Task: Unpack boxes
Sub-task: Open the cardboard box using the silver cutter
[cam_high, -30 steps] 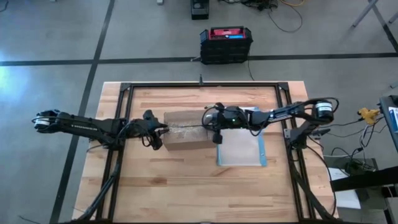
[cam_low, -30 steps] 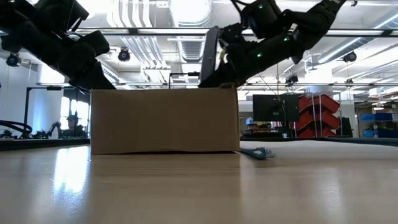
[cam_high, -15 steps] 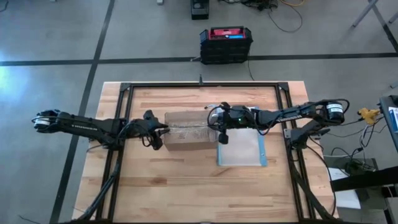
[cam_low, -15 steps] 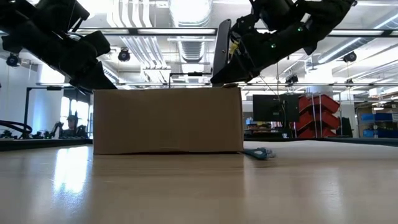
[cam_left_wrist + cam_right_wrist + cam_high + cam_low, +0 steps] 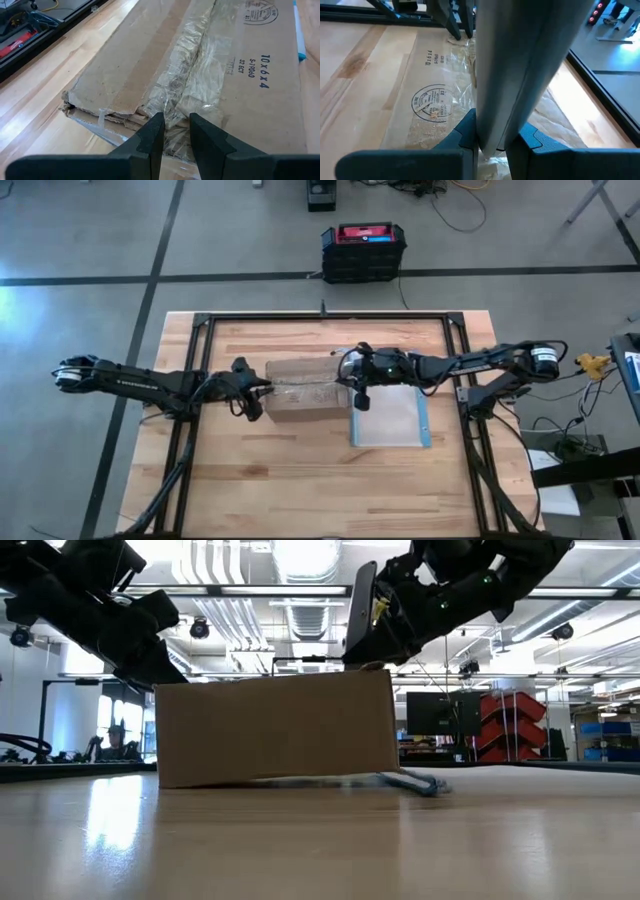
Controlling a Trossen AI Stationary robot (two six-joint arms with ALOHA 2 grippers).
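Note:
A brown cardboard box (image 5: 303, 388) with crumpled clear tape along its top seam lies mid-table. It tilts: its left bottom edge (image 5: 165, 784) is on the wood and its right end (image 5: 392, 766) is raised. My left gripper (image 5: 172, 125) is shut on the box's left end. At the right end, over the top, my right gripper (image 5: 490, 145) is shut on a flat grey strip (image 5: 520, 65) that stands upright (image 5: 357, 608). What the strip is, I cannot tell. My left gripper pinches the taped seam at the box's left end (image 5: 173, 111) between its two fingers. It comes from the table's left, slanting down, along the box's length. My right gripper pinches the grey strip's lower end (image 5: 489, 131) between its two fingers. It comes from the table's right, slanting slightly down. The strip rises steeply above the fingers. Whether the strip or the fingers touch the box is hidden.
A flat clear pouch with a blue edge (image 5: 390, 418) lies on the table right of the box, its edge (image 5: 415, 783) under the raised end. A black metal frame (image 5: 200, 330) borders the tabletop. A black-and-red case (image 5: 363, 250) stands on the floor beyond the far edge.
My right gripper has gone toward the table's right edge and a little up, with the grey strip still upright. The box has slid slightly to the right. Its right end has lifted off the table, while its left end has stayed down in my left gripper.

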